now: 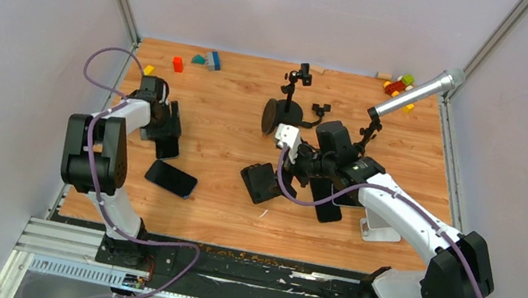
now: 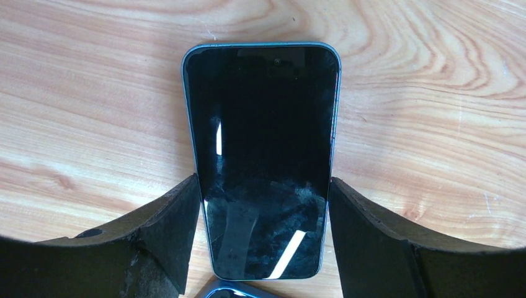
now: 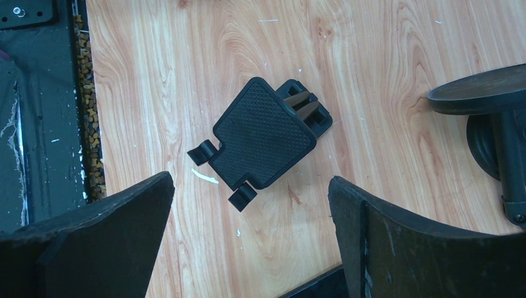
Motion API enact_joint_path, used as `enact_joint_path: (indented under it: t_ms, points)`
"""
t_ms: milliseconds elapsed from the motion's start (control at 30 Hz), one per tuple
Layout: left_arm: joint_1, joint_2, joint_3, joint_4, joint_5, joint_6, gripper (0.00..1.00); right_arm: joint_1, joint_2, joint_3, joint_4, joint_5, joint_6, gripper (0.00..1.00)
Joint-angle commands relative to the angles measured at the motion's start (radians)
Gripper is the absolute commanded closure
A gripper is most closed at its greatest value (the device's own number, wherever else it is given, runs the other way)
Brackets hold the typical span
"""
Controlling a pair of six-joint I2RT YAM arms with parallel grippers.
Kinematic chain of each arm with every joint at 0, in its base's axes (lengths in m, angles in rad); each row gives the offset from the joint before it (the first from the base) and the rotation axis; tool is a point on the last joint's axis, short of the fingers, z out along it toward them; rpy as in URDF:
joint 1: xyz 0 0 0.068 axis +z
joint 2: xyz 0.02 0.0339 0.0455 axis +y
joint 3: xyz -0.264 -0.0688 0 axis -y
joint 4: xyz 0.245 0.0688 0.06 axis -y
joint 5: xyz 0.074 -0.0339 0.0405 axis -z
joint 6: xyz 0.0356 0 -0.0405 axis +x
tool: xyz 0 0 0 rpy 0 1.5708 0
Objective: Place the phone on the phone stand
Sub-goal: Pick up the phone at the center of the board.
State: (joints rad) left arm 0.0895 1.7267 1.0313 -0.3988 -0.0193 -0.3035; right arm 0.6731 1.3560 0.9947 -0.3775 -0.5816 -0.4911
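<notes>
**Left side.** The left tool (image 2: 263, 186) is down at the bench (image 2: 93, 93) and straddles the phone (image 2: 263, 124). The phone lies flat, screen up, on the wood at the left of the bench. The pads (image 2: 167, 230) stand against its two long edges along the lower half, so we read this tool as clamped on the phone. The phone is not yet lifted. A second phone (image 1: 171, 179) lies flat just beside it, nearer the arm bases and apart from the tool.

**Centre.** The phone stand (image 3: 263, 133) sits on the bench, well apart from the phone and to its right. Its textured plate and two lower hooks face the wrist camera. Nothing rests on the plate.

**Right side.** The right tool (image 3: 250, 186) hangs above the phone stand with its fingers wide apart and holds nothing.

**Progress.** We judge the task to be at its first step: the grasp is made, and nothing more. These steps remain:
- Raise the phone.
- Carry it rightward to the phone stand.
- Seat its lower edge in the hooks against the plate.
- Release it.
</notes>
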Motion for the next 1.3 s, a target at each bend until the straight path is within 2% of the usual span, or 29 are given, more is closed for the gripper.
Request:
enact_joint_path:
  t_ms: [0, 200, 500, 700, 900, 1267]
  points:
    - [0.001, -0.056, -0.024, 0.049, 0.105, 0.015, 0.68, 0.005, -0.014, 0.034, 0.02, 0.016, 0.013, 0.03]
    - [-0.03, -0.108, -0.014, 0.066, 0.119, 0.049, 0.77, 0.005, -0.017, 0.084, 0.021, 0.058, 0.017, 0.03]
    - [-0.108, -0.17, 0.003, 0.067, 0.117, 0.096, 0.79, 0.005, 0.047, 0.21, 0.022, 0.09, 0.079, 0.03]
    - [-0.172, -0.229, 0.007, 0.051, 0.114, 0.153, 0.81, 0.003, 0.133, 0.318, 0.045, 0.111, 0.205, 0.04]
    - [-0.231, -0.322, -0.007, 0.025, 0.172, 0.232, 0.81, -0.009, 0.225, 0.425, 0.064, 0.098, 0.365, 0.04]
    - [-0.368, -0.536, -0.086, -0.028, 0.229, 0.39, 0.82, -0.054, 0.434, 0.606, 0.069, -0.06, 0.635, 0.05]
